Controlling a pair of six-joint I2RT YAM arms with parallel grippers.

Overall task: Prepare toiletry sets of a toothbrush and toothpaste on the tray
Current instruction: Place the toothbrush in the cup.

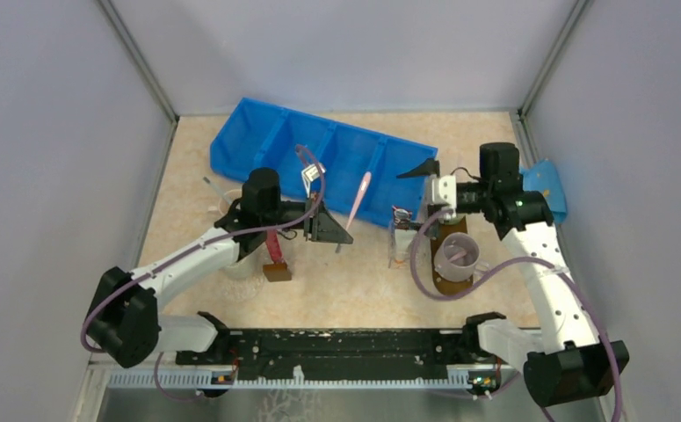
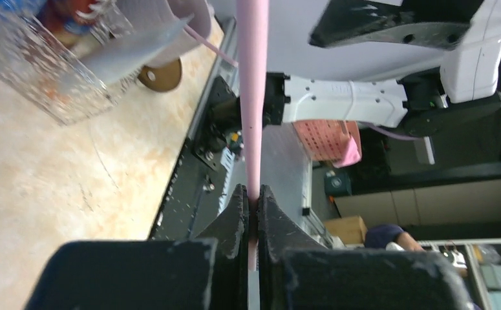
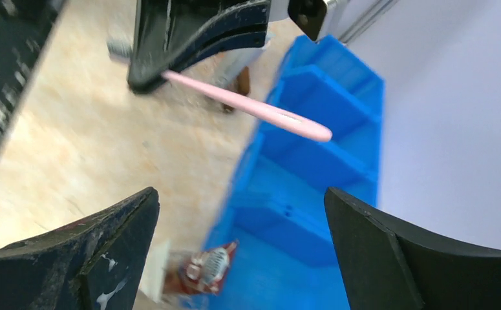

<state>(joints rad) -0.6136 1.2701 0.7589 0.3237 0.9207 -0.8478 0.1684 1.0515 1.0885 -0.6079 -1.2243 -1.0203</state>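
My left gripper (image 1: pixel 344 236) (image 2: pixel 253 194) is shut on the lower end of a pale pink toothbrush (image 1: pixel 358 198) (image 2: pixel 253 97), which it holds in the air in front of the blue bin. In the right wrist view the toothbrush (image 3: pixel 247 106) sticks out of the left gripper's fingers (image 3: pixel 196 32). Just right of the brush, my right gripper (image 1: pixel 420 189) (image 3: pixel 238 197) stands wide open with nothing between its jaws. A red toothpaste tube (image 3: pixel 202 268) sits in a clear holder (image 1: pixel 400 242). The dark brown tray (image 1: pixel 442 280) lies below the right gripper with a pale cup (image 1: pixel 455 253) on it.
The blue compartment bin (image 1: pixel 319 149) (image 3: pixel 325 155) runs across the back. A small brown block (image 1: pixel 277 271) with a red tube (image 1: pixel 273 244) above it sits under the left arm. A clear cup (image 1: pixel 231 211) with sticks stands at the left. A blue object (image 1: pixel 547 189) is at the right wall.
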